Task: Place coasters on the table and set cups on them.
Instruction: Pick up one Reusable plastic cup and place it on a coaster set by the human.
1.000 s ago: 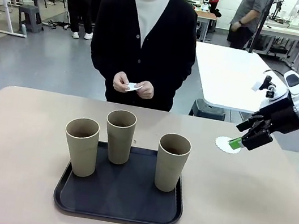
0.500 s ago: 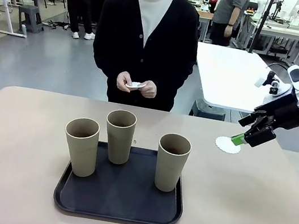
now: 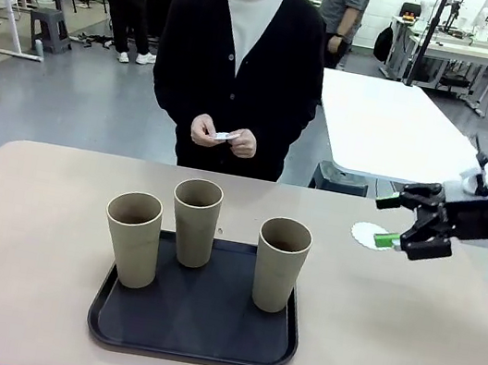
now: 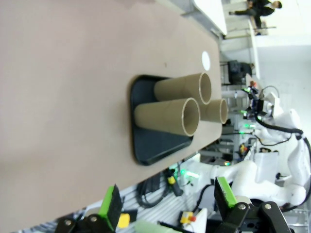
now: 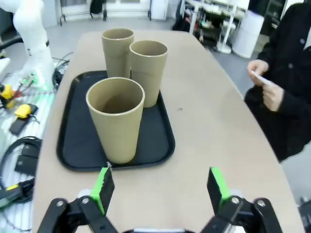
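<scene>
right jaws now level beside coaster (image 3: 368, 233)

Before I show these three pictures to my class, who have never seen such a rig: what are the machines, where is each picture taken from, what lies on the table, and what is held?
Two robot arms share a tan table with a person. The wide picture looks across it from between the arms; the other two come from cameras on each wrist, looking along green-padded fingers. Three cups stand on a black tray. One white coaster lies on the table by the open right gripper. The left gripper is open too, holding nothing. The person's hands hold something small and white.
</scene>
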